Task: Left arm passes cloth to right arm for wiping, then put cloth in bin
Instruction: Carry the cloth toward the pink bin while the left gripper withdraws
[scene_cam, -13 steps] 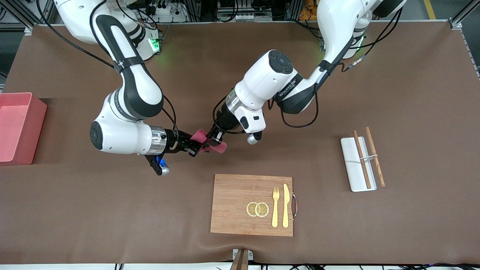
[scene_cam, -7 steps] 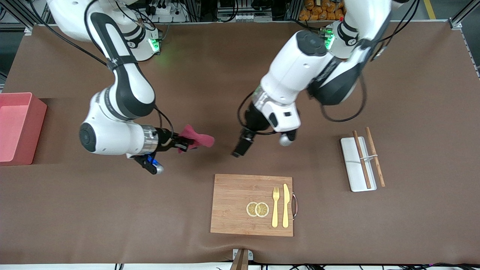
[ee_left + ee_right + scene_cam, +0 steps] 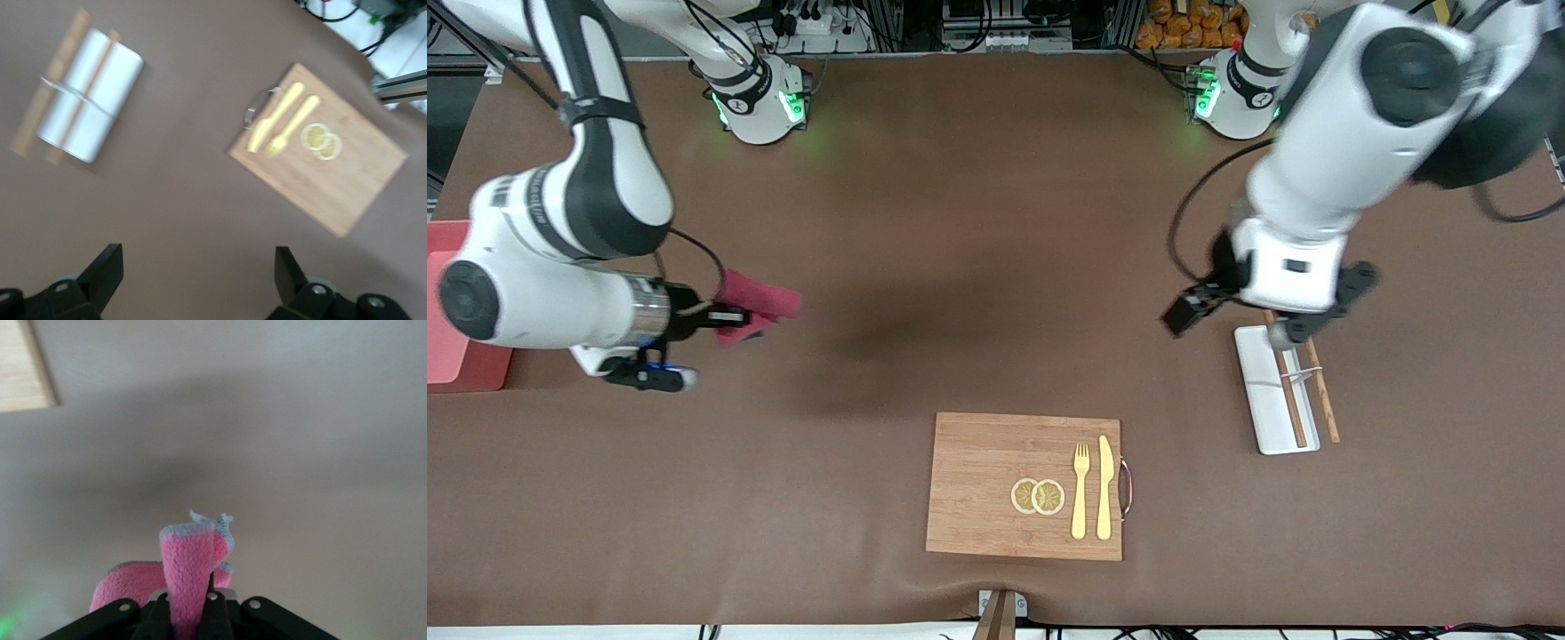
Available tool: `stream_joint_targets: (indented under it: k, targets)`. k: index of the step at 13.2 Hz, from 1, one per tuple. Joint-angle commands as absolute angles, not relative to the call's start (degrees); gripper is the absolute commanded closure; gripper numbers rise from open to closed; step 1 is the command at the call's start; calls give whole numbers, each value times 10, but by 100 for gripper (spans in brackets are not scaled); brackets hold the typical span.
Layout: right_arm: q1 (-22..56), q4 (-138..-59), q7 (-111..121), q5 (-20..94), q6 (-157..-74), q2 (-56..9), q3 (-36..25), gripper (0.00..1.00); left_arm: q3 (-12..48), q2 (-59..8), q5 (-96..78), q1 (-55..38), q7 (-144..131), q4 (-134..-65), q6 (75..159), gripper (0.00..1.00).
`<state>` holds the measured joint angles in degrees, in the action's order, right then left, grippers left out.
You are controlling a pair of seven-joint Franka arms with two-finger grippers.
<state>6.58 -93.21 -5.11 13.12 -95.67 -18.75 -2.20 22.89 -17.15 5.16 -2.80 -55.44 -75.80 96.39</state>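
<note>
The dark pinkish-red cloth (image 3: 754, 304) hangs bunched in my right gripper (image 3: 725, 314), which is shut on it above the table, well short of the pink bin (image 3: 467, 373). The right wrist view shows a fold of the cloth (image 3: 190, 573) pinched between the black jaws of the right gripper (image 3: 190, 613). My left gripper (image 3: 1184, 313) is open and holds nothing, up over the table beside the white tray (image 3: 1267, 409). In the left wrist view the left gripper (image 3: 198, 260) has its fingers wide apart over bare brown mat. The right arm hides part of the bin.
A wooden cutting board (image 3: 978, 480) with a yellow fork (image 3: 1080, 489), a knife (image 3: 1105, 487) and lemon slices (image 3: 1037, 496) lies near the front camera. Brown chopsticks (image 3: 1288, 391) rest across the white tray at the left arm's end.
The left gripper opened, let go of the cloth and drew back toward the left arm's end. The right arm carried the cloth away toward the bin.
</note>
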Motion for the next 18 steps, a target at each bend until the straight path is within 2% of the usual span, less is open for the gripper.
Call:
stream_joint_targets:
  k: [1,4,7,10,13,16,18]
  targets:
    - [18,-1008,56,84,-1029,-177,-12,100,222,-128,52,18,-393,-785,926,0]
    - [-5,-1063,127,56,-1152,-226,-12,100,139,-67,31,23,-220,-854,924,0]
    - [-47,-1062,186,36,-1166,-268,-12,100,68,-25,7,20,-100,-897,922,0]
    - [-98,-1060,274,22,-1195,-297,-12,100,71,-21,7,24,-103,-885,902,0]
    - [-164,-1037,385,-3,-1258,-345,-12,100,75,-12,8,24,-113,-886,890,0]
    - [-220,-974,498,-9,-1252,-386,-12,100,72,-11,10,25,-112,-882,886,0]
    - [-255,-950,539,-45,-1252,-388,-12,100,72,-11,11,25,-116,-876,886,0]
